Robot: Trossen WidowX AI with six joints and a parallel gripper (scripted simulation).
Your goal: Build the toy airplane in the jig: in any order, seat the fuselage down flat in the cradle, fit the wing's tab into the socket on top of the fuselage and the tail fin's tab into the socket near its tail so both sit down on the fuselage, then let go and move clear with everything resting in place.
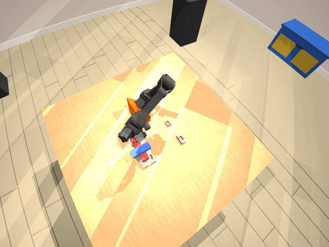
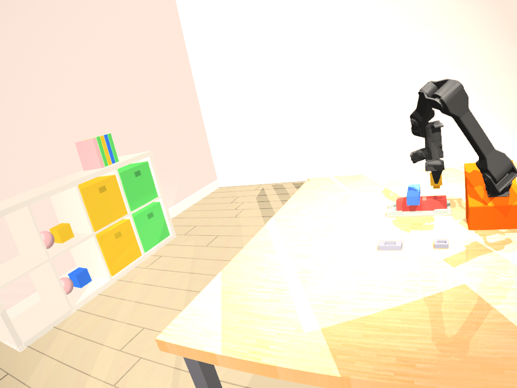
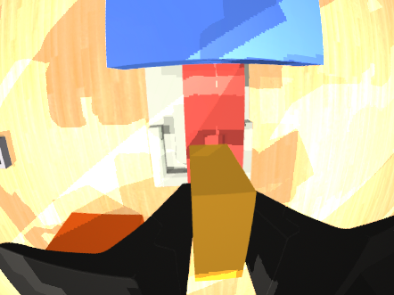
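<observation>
My gripper (image 2: 436, 179) (image 3: 209, 191) is shut on the golden tail fin (image 2: 435, 184) (image 3: 223, 233), held upright above the fuselage's tail end. In the wrist view the fin's far end is just short of the tail socket (image 3: 214, 138), partly overlapping the fuselage. A gap shows below the fin in the exterior view. The red fuselage (image 1: 144, 157) (image 2: 433, 203) (image 3: 214, 104) lies flat in the pale cradle (image 1: 149, 163) (image 3: 162, 86). The blue wing (image 1: 140, 149) (image 2: 413, 194) (image 3: 178, 28) sits crosswise on it. Its tab is hidden. The top view hides the fin behind the arm.
An orange block (image 1: 131, 105) (image 2: 487, 217) (image 3: 98, 231) stands under the arm's base, close to the cradle's tail end. A larger grey holder (image 1: 183, 142) (image 2: 389, 248) and a smaller one (image 1: 169, 125) (image 2: 441, 246) lie on the table beside the cradle.
</observation>
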